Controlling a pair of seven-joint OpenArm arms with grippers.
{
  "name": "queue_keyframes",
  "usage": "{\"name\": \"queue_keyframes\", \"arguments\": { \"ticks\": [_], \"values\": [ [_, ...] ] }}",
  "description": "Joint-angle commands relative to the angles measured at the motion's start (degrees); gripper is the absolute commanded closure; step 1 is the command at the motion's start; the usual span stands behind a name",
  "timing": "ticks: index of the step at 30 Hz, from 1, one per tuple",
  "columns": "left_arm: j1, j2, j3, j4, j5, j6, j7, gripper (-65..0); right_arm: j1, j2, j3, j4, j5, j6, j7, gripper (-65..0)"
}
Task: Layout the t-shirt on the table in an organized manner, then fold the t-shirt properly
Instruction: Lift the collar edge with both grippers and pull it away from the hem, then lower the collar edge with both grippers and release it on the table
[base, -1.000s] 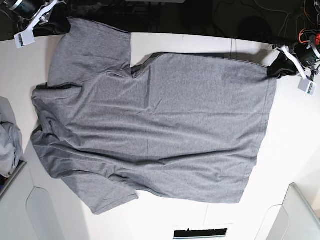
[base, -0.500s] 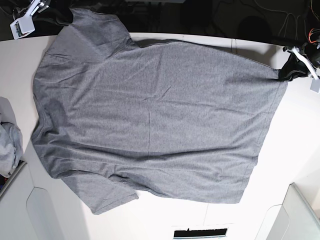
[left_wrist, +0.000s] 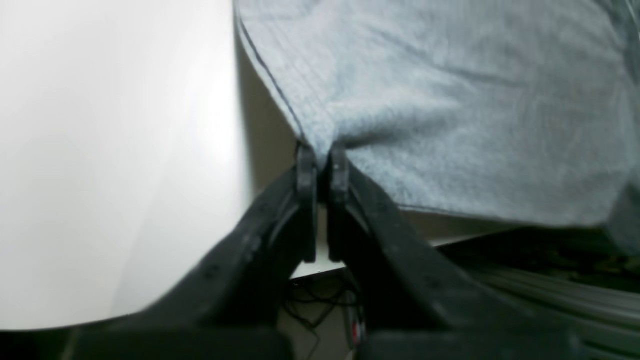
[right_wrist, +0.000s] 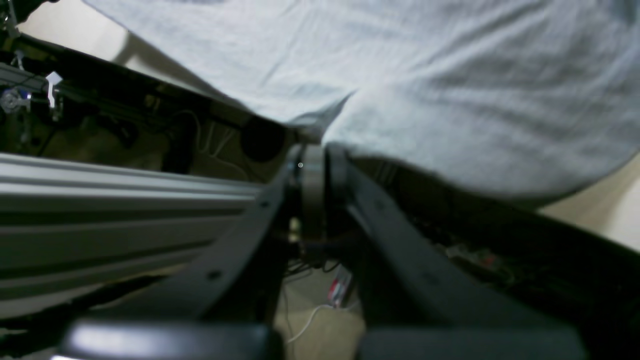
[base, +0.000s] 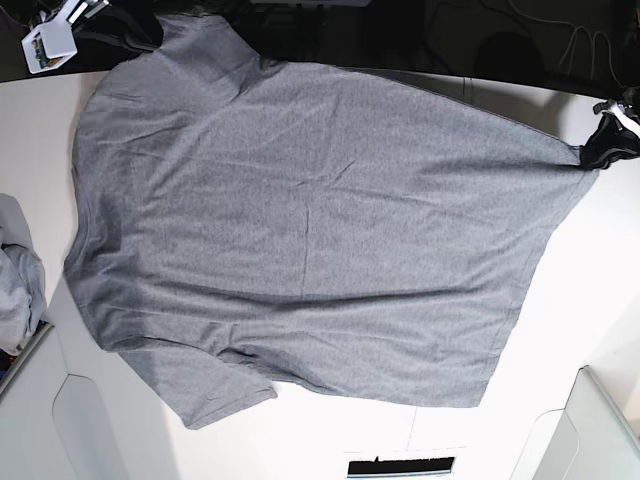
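From the left wrist view, the left gripper (left_wrist: 320, 160) is pinching a corner of the t-shirt (left_wrist: 450, 110), its jaws pressed almost together with the hem caught between them. The dark seam edge is running away from the tips along the cloth, and the white worktop (left_wrist: 100, 150) is glaring brightly to one side. This view is showing the worktop's near edge, with dark cabling hanging under it.

From the right wrist view, the right gripper (right_wrist: 320, 155) is likewise clamped narrow on a bunched fold of the t-shirt (right_wrist: 450, 75). The cloth is hanging clear here, and a grey aluminium rail (right_wrist: 125, 200) and tangled wiring are lying behind it, beyond the worktop, which no other view is making out so plainly.

The base view is giving what the wrist views cannot: the whole t-shirt (base: 310, 230) is stretched wide, its upper part held up off the worktop (base: 600, 280) and the rest lying on it, one sleeve pointing toward the near edge. The left gripper (base: 605, 145) is sitting at the right edge of the picture, the right gripper (base: 125, 30) at the top left corner. A paler grey cloth bundle (base: 15, 280) is sitting at the left, and a light grey bin (base: 600, 430) at the lower right.

Compared with a second ago, both grippers are standing farther apart, and the folded-over upper sleeve is now opened out flat.
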Motion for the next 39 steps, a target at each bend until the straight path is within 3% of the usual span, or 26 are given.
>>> {"name": "queue_keyframes", "arguments": {
  "ticks": [1,4,11,16,23,28,35,39],
  "values": [
    [0.0,-1.4,-0.4,0.9,-1.2,-0.7,-1.1,0.0,0.1,0.4,0.5,1.4,1.2,0.2,1.5,0.0],
    [-1.2,-1.4,1.9,0.9,0.3,-0.7,-2.1,0.0,3.1,0.4,0.4,1.3,-1.0,0.2,1.5,0.0],
    [-6.1,-1.4,7.8,0.8,13.0,0.4,-9.5,0.0,10.4,1.0,0.4,0.2,-7.2,-0.3,4.2,0.0],
    [-12.1,-1.7,8.9,-1.2,14.8,1.6,-11.2,0.0,17.5,2.6,0.4,-2.4,-10.9,-0.3,5.2,0.0],
    [-21.5,-2.8,18.8,-10.3,18.5,1.8,-15.1,0.0,28.7,4.9,0.4,-9.7,-12.7,-0.7,5.9,0.0],
    [-29.9,-2.8,26.6,-18.2,24.0,4.8,-17.9,0.0,38.4,6.4,0.4,-18.9,-12.7,-0.7,6.7,0.0],
    [-40.4,-2.4,33.9,-29.1,27.6,4.9,-22.1,0.0,49.9,6.6,0.2,-26.1,-13.2,-0.7,6.7,0.0],
    [-45.0,-2.5,36.8,-33.4,29.2,7.1,-22.6,0.0,54.2,6.6,0.2,-31.7,-13.5,-0.7,6.7,0.0]
  ]
}}
